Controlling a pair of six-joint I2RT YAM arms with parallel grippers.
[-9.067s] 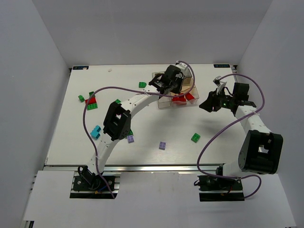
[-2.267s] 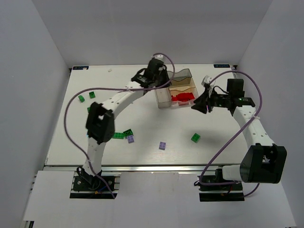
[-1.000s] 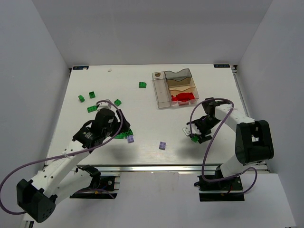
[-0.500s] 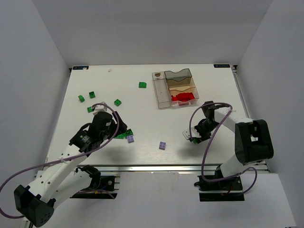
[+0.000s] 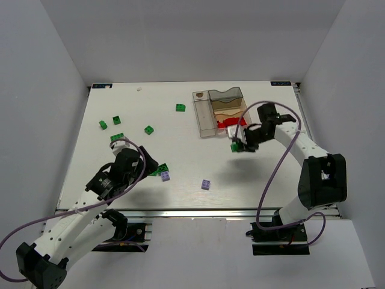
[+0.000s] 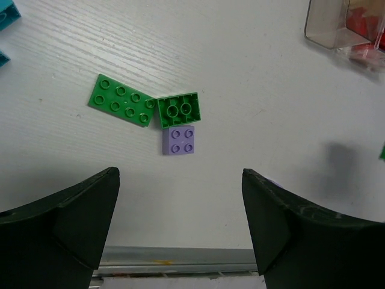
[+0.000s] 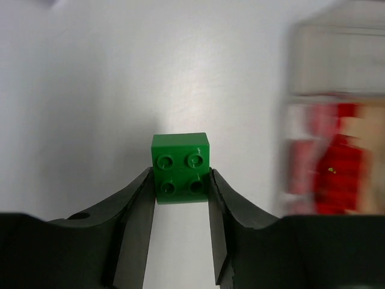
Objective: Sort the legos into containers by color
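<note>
My right gripper (image 7: 180,176) is shut on a green four-stud lego (image 7: 181,167) and holds it above the table, just near-right of the containers (image 5: 206,114). In the top view that gripper (image 5: 236,144) and its green lego (image 5: 234,147) hang near the compartment with red legos (image 5: 231,123). My left gripper (image 6: 180,174) stands open and empty over the table, short of a green plate (image 6: 122,99), a green brick (image 6: 178,109) and a lilac brick (image 6: 181,139). In the right wrist view the containers (image 7: 337,72) are blurred.
More green legos (image 5: 180,108) (image 5: 148,129) (image 5: 116,120) lie scattered at the far left. A second lilac lego (image 5: 206,184) sits near the front edge. A teal lego (image 6: 6,12) shows at the left wrist view's corner. The table's metal front rail (image 6: 180,259) lies below my left fingers.
My right gripper shut on the green lego near the front right, lifted it and carried it toward the containers. My left arm drew back from the containers toward the near edge, and its gripper opened.
</note>
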